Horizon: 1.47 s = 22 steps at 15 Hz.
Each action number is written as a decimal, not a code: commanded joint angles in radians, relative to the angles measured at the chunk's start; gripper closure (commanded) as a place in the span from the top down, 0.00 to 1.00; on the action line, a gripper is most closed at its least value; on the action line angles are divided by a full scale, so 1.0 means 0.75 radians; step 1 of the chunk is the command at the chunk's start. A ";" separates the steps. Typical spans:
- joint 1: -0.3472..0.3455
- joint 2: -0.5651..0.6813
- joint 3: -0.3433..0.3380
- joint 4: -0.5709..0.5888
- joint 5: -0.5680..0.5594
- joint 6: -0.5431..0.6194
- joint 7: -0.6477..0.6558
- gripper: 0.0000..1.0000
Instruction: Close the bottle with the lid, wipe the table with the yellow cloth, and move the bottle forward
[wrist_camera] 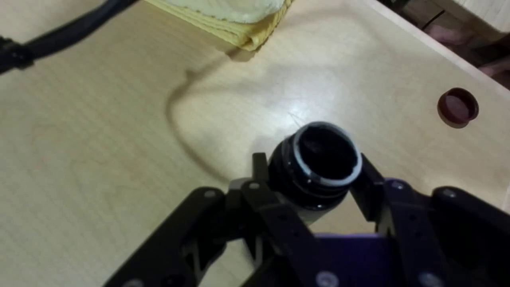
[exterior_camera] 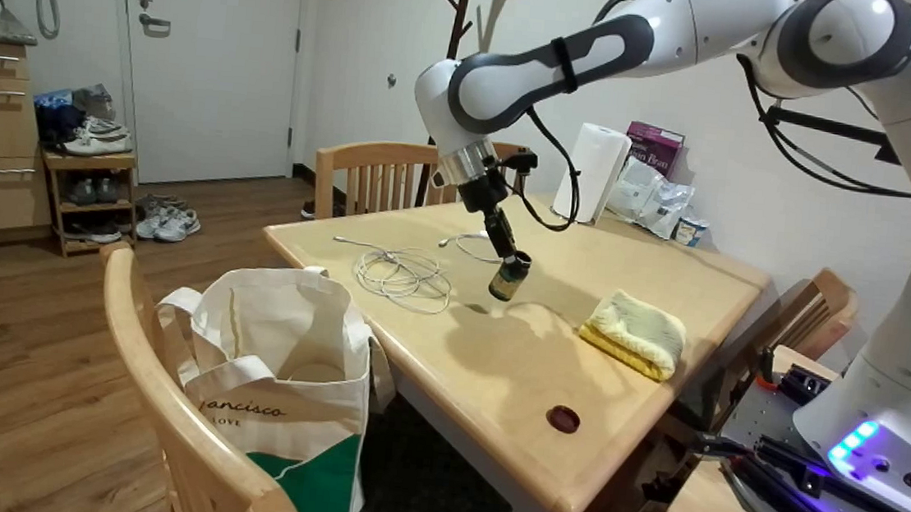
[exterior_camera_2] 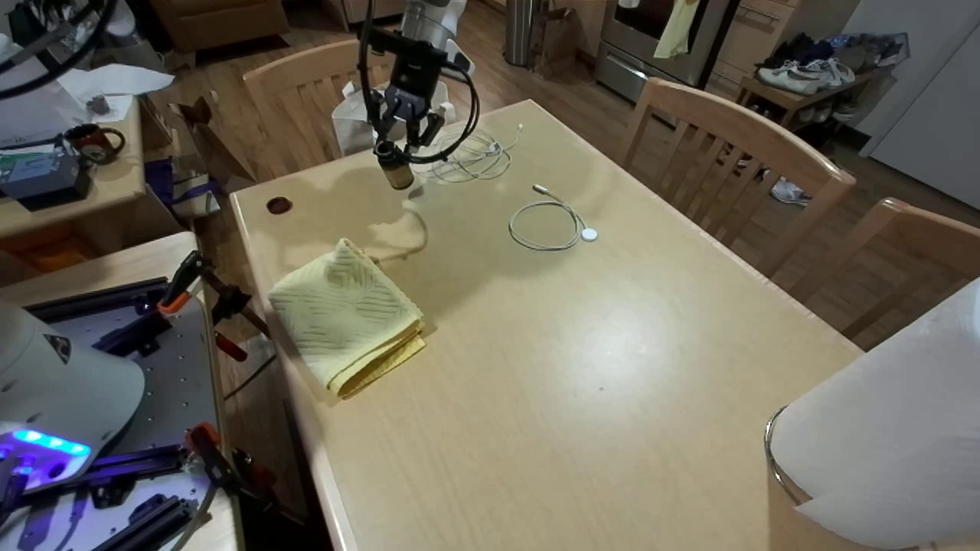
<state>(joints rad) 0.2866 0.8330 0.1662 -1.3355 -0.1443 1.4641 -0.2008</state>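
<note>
The small dark bottle (exterior_camera: 507, 284) with a pale label has no lid on it; its open mouth shows in the wrist view (wrist_camera: 318, 193). My gripper (wrist_camera: 312, 171) is shut on it, one finger on each side, just below the neck. The bottle is slightly tilted and seems a little above the table in both exterior views (exterior_camera_2: 397, 176). The dark red lid (exterior_camera: 563, 419) lies on the table near a corner, hollow side up in the wrist view (wrist_camera: 458, 108). The folded yellow cloth (exterior_camera_2: 348, 314) lies near the robot-side edge, apart from the gripper.
A coiled white cable (exterior_camera: 402, 278) lies beside the bottle, and a shorter cable (exterior_camera_2: 545, 246) lies farther in. A paper towel roll (exterior_camera: 595, 173) and bags (exterior_camera: 650, 195) stand along the wall side. A chair with a tote bag (exterior_camera: 282, 356) is at the table's edge.
</note>
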 commanded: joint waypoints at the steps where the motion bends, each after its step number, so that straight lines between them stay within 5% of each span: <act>1: 0.036 0.066 -0.033 0.147 -0.060 -0.197 0.033 0.27; 7: 0.073 0.136 -0.059 0.288 -0.155 -0.372 0.021 0.27; 15: 0.057 0.176 -0.032 0.332 -0.133 -0.124 -0.021 0.27; 20: 0.087 0.177 -0.062 0.327 -0.238 -0.089 -0.091 0.27; 22: 0.094 0.180 -0.059 0.330 -0.335 -0.109 -0.241 0.27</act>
<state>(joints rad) 0.3428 0.9535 0.1275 -1.1151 -0.3099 1.3963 -0.2552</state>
